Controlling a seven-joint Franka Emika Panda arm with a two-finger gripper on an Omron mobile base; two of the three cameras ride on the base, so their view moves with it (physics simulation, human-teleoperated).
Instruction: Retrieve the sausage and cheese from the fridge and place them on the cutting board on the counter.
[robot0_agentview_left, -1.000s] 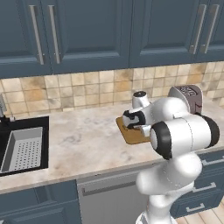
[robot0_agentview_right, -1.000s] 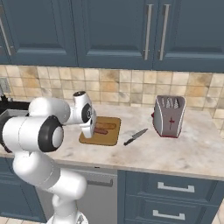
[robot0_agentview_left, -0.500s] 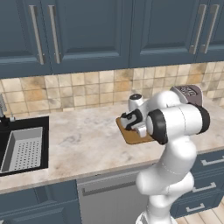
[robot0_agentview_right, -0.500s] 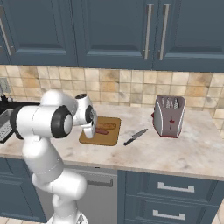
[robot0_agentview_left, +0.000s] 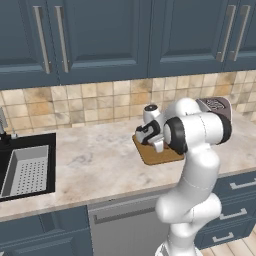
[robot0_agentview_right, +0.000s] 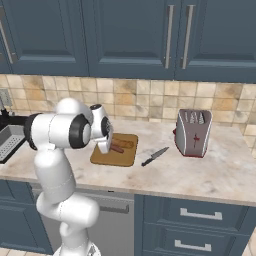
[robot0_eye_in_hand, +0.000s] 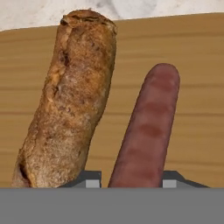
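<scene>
Your gripper (robot0_eye_in_hand: 127, 180) straddles the sausage (robot0_eye_in_hand: 145, 131) on the cutting board (robot0_eye_in_hand: 192, 78), beside the baguette (robot0_eye_in_hand: 70, 100); whether it grips, you cannot tell.

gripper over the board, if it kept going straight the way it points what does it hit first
Most likely the sausage: in the hand view it lies between the fingertips of the gripper, right ahead. Under it is the cutting board. The baguette lies beside that line.
</scene>
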